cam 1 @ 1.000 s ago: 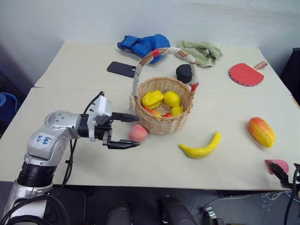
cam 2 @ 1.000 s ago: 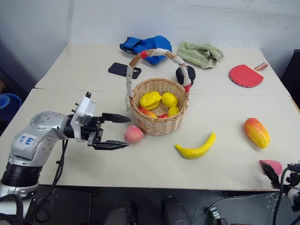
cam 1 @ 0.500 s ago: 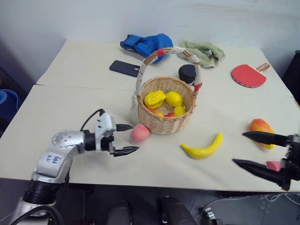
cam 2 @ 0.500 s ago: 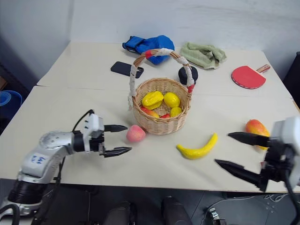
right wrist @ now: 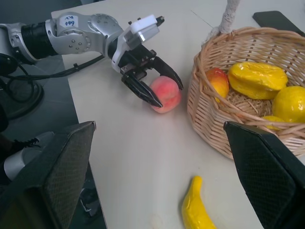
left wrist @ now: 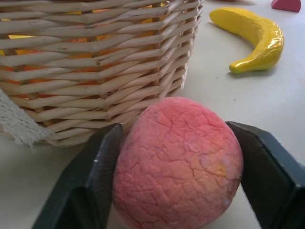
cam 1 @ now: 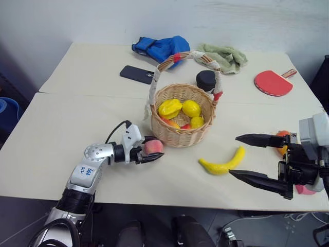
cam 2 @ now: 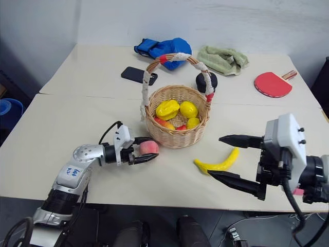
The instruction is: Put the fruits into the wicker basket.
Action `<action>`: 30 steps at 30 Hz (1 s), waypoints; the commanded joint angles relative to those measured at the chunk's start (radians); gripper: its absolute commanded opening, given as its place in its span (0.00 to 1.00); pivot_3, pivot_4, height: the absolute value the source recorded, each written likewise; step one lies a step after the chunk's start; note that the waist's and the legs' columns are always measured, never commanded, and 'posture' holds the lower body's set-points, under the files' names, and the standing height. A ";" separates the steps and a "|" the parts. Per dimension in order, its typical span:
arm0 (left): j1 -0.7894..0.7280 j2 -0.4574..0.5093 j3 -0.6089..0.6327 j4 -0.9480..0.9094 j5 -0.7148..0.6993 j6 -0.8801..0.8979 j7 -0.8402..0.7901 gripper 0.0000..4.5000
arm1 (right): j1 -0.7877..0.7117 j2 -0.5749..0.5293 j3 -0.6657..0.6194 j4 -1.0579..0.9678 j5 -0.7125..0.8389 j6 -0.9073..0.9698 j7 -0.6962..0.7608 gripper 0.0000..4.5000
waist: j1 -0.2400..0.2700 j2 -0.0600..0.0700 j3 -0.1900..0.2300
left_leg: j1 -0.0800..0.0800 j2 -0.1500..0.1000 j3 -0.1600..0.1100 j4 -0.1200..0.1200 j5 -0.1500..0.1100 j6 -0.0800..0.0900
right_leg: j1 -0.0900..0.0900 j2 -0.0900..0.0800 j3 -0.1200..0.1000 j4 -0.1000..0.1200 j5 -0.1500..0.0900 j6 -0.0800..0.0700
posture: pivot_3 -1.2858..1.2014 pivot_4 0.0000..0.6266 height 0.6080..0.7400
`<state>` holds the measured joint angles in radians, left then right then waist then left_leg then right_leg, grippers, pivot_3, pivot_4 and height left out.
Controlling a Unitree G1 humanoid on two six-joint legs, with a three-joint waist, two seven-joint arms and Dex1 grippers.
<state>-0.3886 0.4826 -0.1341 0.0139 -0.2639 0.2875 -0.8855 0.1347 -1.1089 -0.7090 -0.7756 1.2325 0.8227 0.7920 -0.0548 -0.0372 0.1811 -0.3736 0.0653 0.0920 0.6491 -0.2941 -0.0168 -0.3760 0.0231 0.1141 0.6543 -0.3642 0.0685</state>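
My left gripper point(cam 1: 156, 148) is shut on the round pink-red peach point(left wrist: 178, 162), which rests on the table against the front-left wall of the wicker basket point(cam 1: 180, 137). The basket holds several yellow and orange toy fruits. The yellow banana point(cam 1: 222, 163) lies on the table to the right of the basket. My right gripper point(cam 1: 234, 156) hovers open just right of the banana, fingers pointing left, with nothing between them. The orange-yellow mango point(cam 1: 280, 137) peeks out behind the right gripper's upper finger, mostly hidden.
At the back of the table lie a blue cloth point(cam 1: 159, 47), a black phone point(cam 1: 136, 74), a green towel point(cam 1: 222, 55), a black round object point(cam 1: 206, 80) and a red paddle point(cam 1: 272, 82). A pink block point(cam 1: 307, 189) sits by the front right edge.
My left gripper reached forward around the peach and shut on it. My right gripper swung in from the right edge toward the banana, staying open.
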 commanded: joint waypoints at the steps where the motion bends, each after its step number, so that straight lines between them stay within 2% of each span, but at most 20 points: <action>1: -0.001 0.019 0.023 -0.033 -0.012 -0.017 -0.024 0.56 | -0.008 0.013 0.001 -0.006 -0.007 -0.015 -0.011 1.00 | 0.000 0.000 0.000 | 0.000 0.000 0.000 0.000 0.000 0.000 | 0.000 0.000 0.000 0.000 0.000 0.000 | 0.52 0.24 1.00; 4: 0.004 0.062 0.042 -0.076 -0.051 0.003 -0.080 0.56 | -0.015 0.018 0.002 -0.001 -0.003 -0.016 -0.021 1.00 | -0.001 0.000 0.000 | 0.000 0.000 0.000 0.000 0.000 0.000 | 0.000 0.000 0.000 0.001 0.000 0.000 | 0.52 0.24 1.00; 6: -0.007 0.100 0.076 -0.139 -0.135 0.059 -0.141 0.56 | -0.021 0.024 0.003 0.005 0.008 -0.015 -0.033 1.00 | -0.002 0.000 0.000 | 0.001 0.000 0.000 0.000 0.000 0.000 | 0.000 0.000 0.000 0.001 0.000 0.000 | 0.52 0.24 1.00; 9: -0.094 0.112 0.140 -0.197 -0.280 0.181 -0.166 0.56 | -0.029 0.027 0.012 0.004 0.010 -0.014 -0.042 1.00 | 0.000 0.000 0.000 | 0.000 0.000 0.000 0.000 0.001 -0.002 | 0.000 0.000 -0.001 0.001 0.000 0.000 | 0.52 0.24 1.00; 13: -0.233 0.084 0.164 -0.183 -0.351 0.269 -0.134 0.56 | -0.042 0.034 0.028 0.005 0.011 -0.016 -0.057 1.00 | 0.007 0.000 0.001 | 0.000 -0.001 -0.002 0.001 0.002 -0.003 | 0.001 -0.001 -0.002 0.001 0.000 0.000 | 0.52 0.24 1.00; 15: -0.308 0.042 0.144 -0.136 -0.315 0.275 -0.077 0.56 | -0.050 0.040 0.039 0.006 0.004 -0.019 -0.070 1.00 | 0.007 0.000 0.001 | 0.000 -0.001 -0.001 0.001 0.003 -0.003 | 0.001 -0.001 -0.002 0.001 0.000 0.000 | 0.52 0.24 1.00; 21: -0.433 -0.065 -0.045 0.061 -0.059 0.117 -0.006 0.56 | -0.054 0.062 0.072 -0.009 -0.016 -0.030 -0.098 1.00 | 0.007 0.000 0.001 | 0.000 -0.001 -0.001 0.001 0.003 -0.005 | 0.000 0.000 -0.001 0.000 0.000 0.000 | 0.52 0.24 1.00; 25: -0.487 -0.118 -0.083 0.181 0.033 0.038 0.029 0.56 | -0.053 0.075 0.094 -0.014 -0.039 -0.041 -0.106 1.00 | 0.000 0.000 0.001 | -0.001 -0.001 0.001 0.000 0.003 -0.005 | 0.000 0.000 0.000 -0.001 0.000 0.000 | 0.52 0.24 1.00; 27: -0.502 -0.134 -0.077 0.209 0.045 0.018 0.030 0.72 | -0.054 0.081 0.099 -0.014 -0.045 -0.044 -0.113 1.00 | 0.000 0.000 0.001 | -0.001 0.000 0.001 0.000 0.004 -0.005 | -0.001 0.001 0.000 -0.001 0.000 0.000 | 0.52 0.24 1.00; 28: -0.506 -0.138 -0.067 0.214 0.044 0.013 0.031 0.76 | -0.055 0.082 0.102 -0.014 -0.049 -0.045 -0.115 1.00 | 0.001 0.000 0.001 | -0.001 0.000 0.001 0.000 0.004 -0.005 | -0.001 0.001 0.000 0.000 0.000 0.000 | 0.52 0.24 1.00; 30: -0.505 -0.140 -0.043 0.211 0.030 0.013 0.027 0.90 | -0.053 0.086 0.105 -0.014 -0.060 -0.045 -0.118 1.00 | 0.001 0.000 0.001 | -0.001 0.000 0.001 0.000 0.004 -0.005 | -0.001 0.001 0.000 0.000 0.000 0.000 | 0.52 0.24 1.00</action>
<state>-0.8742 0.3465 -0.2056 0.2430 -0.2276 0.3203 -0.8604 0.0876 -1.0295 -0.5952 -0.7780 1.1777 0.8028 0.6818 -0.0538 -0.0377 0.1818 -0.3743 0.0651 0.0926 0.6490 -0.2904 -0.0222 -0.3769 0.0236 0.1143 0.6541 -0.3641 0.0689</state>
